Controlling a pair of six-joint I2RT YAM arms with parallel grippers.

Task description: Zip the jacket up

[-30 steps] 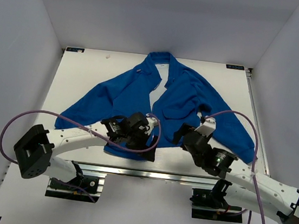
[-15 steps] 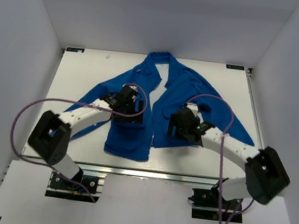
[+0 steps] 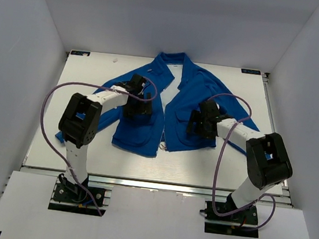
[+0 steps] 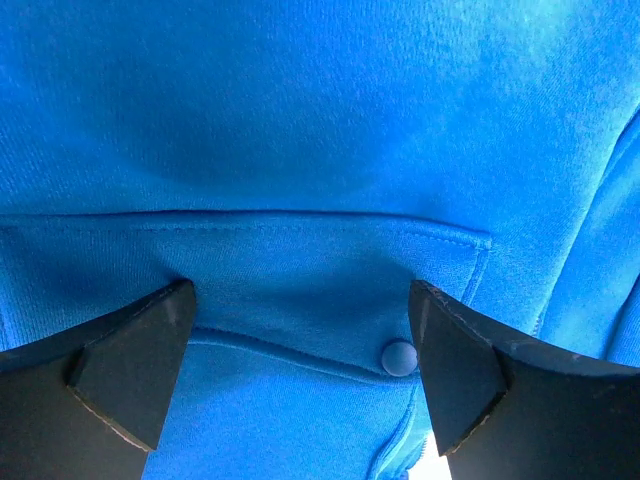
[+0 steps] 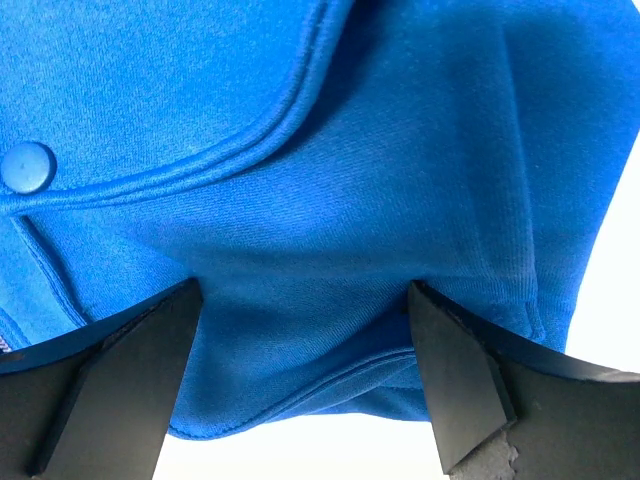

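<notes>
Lying unzipped, bright-blue jacket [image 3: 140, 134], white lining [image 3: 173, 90] showing, left claw [image 4: 300, 290], right claw [image 5: 302, 290] spread wide, empty

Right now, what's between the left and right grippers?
In top view, the open front of the jacket lies between left gripper and right gripper: both blue front edges, pale zipper, white lining showing in the gap.

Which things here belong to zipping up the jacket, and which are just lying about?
Job: jacket, left gripper, right gripper, both open over it.
Lying about: table, black corner markers.
</notes>
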